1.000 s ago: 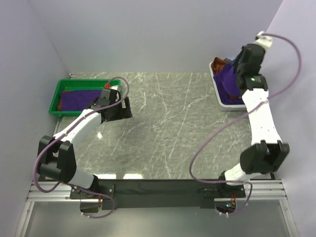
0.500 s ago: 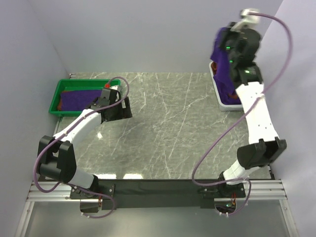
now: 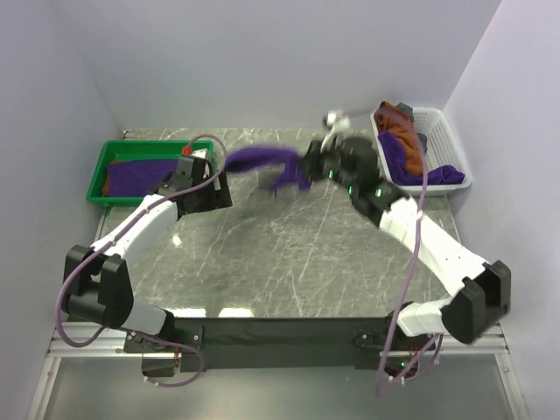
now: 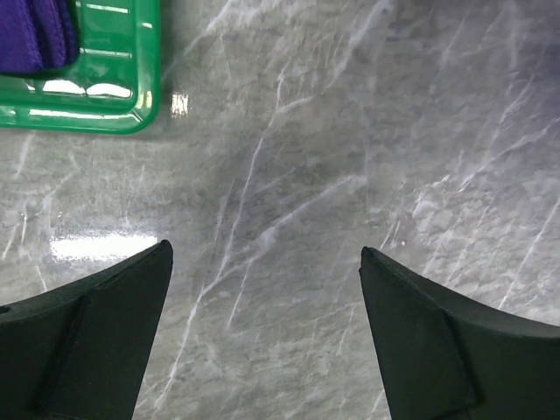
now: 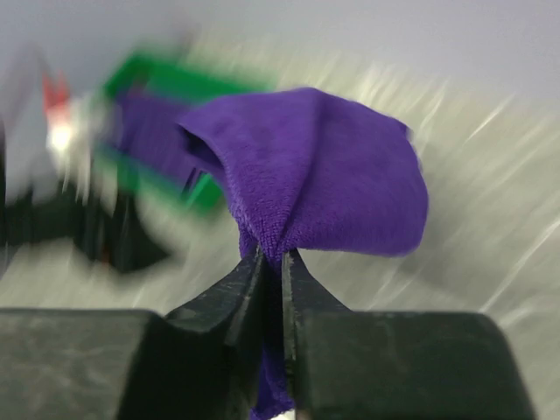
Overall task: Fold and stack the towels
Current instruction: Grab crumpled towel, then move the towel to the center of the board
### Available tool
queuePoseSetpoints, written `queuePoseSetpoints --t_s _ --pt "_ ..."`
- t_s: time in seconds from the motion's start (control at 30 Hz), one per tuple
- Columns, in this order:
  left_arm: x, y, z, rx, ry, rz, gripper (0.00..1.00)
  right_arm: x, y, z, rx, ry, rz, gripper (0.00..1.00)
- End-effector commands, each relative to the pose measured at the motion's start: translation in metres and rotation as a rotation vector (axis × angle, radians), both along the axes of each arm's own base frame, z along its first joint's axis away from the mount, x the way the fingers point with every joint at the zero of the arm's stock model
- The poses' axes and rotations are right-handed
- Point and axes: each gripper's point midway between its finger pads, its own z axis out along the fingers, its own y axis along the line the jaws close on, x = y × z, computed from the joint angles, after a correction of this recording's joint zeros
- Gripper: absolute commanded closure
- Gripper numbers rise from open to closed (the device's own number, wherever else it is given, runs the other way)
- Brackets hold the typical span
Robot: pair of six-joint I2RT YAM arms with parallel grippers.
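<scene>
My right gripper is shut on a bunched fold of a purple towel, which trails blurred in the air over the middle of the table toward the left. A folded purple towel lies in the green tray, with a rust-brown edge showing under it. Another rust-brown towel and a purple one sit crumpled in the white basket. My left gripper hovers open over bare marble, right of the tray.
The green tray stands at the table's far left and the white basket at its far right. Purple cables loop off both arms. Grey walls close in the table on the left, back and right.
The right arm has swung left from over the basket to mid-table, pulling a purple towel out with it. The left arm has not moved.
</scene>
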Motion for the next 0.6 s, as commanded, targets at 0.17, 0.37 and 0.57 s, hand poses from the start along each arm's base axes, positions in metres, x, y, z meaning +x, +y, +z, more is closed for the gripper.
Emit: queuePoseSetpoints --t_s 0.17,0.37,0.57 --pt "-0.003 -0.003 0.042 -0.044 -0.136 0.010 0.06 -0.142 -0.019 -0.178 -0.031 0.438 0.035 0.37" --pt "-0.051 -0.041 0.015 -0.154 -0.052 -0.040 0.08 -0.161 -0.053 -0.200 -0.194 0.414 0.014 0.37" --pt "-0.089 -0.060 -0.032 -0.193 0.080 0.045 0.13 -0.172 0.001 -0.201 -0.263 0.396 0.269 0.44"
